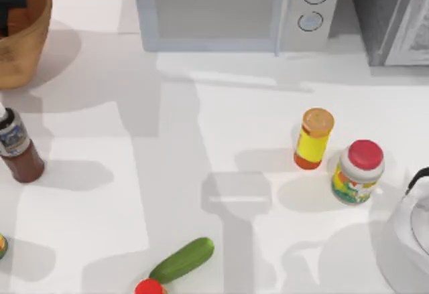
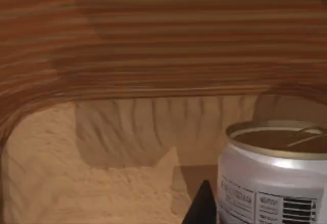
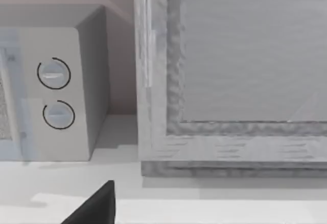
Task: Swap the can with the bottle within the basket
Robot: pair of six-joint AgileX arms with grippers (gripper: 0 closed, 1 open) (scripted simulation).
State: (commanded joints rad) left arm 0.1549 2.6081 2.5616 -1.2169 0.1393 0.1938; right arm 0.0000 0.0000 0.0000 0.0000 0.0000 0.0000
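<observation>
Left pincer (image 1: 8, 5) reaches into the basket (image 1: 30, 46) at the desk's far left, beside the can (image 2: 273, 175); its opening cannot be told. The bottle (image 1: 17, 148) stands on the desk's left edge.

The white worktop (image 1: 221, 120) carries the basket (image 1: 27, 46) at the left arm's jaws, and clear of them the bottle (image 1: 19, 152), a cucumber (image 1: 182, 260), a yellow bottle (image 1: 314, 138), a red-lidded jar (image 1: 358, 172), a kettle (image 1: 409, 240) and a microwave (image 1: 234, 9).

bright, even light on the white surface (image 1: 221, 126); soft grey shadows fall leftward from the yellow bottle and the jar, and the basket (image 2: 153, 40) interior sits shaded.
</observation>
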